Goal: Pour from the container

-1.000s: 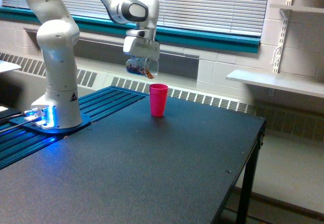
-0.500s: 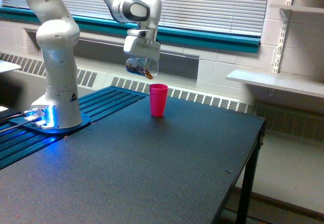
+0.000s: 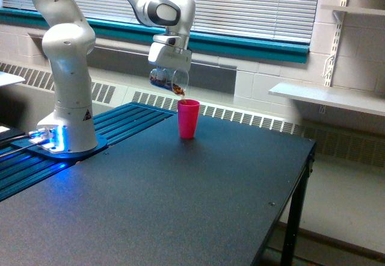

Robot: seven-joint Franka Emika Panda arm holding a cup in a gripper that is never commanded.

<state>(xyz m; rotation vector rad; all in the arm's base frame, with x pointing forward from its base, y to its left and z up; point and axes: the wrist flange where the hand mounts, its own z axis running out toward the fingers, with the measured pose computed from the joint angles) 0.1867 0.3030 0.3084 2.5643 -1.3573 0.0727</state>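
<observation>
A dark table [image 3: 180,200] fills most of the exterior view, and the white arm [image 3: 69,67] rises from its blue-lit base on that view's left and bends over toward the middle. Its gripper [image 3: 169,67] has its jaws clamped on 1 clear container [image 3: 169,80], held in the air and tipped on its side with the rim toward the view's right. Brown contents [image 3: 178,89] sit at the lowered rim, just above the mouth of 1 pink cup [image 3: 187,118] standing upright on the table.
</observation>
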